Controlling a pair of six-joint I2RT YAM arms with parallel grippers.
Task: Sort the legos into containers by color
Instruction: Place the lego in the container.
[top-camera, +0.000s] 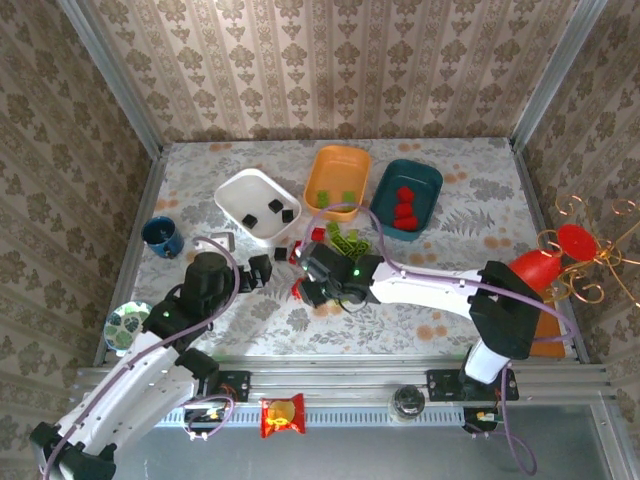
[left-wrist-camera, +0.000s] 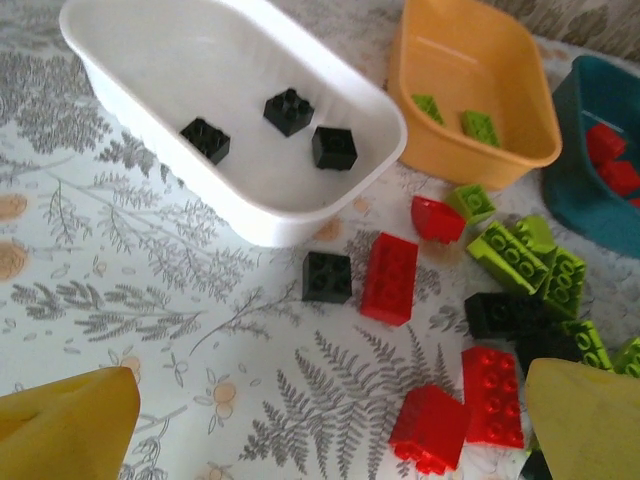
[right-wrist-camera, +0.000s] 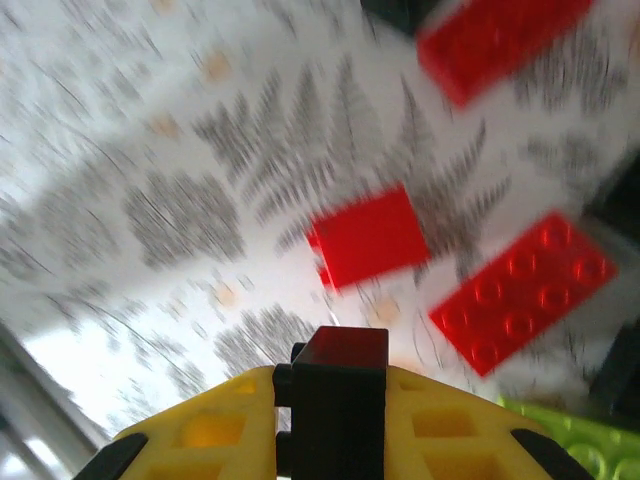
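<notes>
Right gripper (right-wrist-camera: 338, 430) jaws pinch a black brick (right-wrist-camera: 337, 385); lift it clear of the red bricks (right-wrist-camera: 365, 240), release low over the white tray (top-camera: 245, 190); left gripper (top-camera: 255, 273) jaws gape wide

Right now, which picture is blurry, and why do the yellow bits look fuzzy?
Right wrist view: motion blur smears the tablecloth and red bricks, while the black brick between the yellow fingers is sharp. Left wrist view: bricks and white tray are crisp, its fingers too close to focus. Top view: sharp, evenly lit, soft shadows.
</notes>
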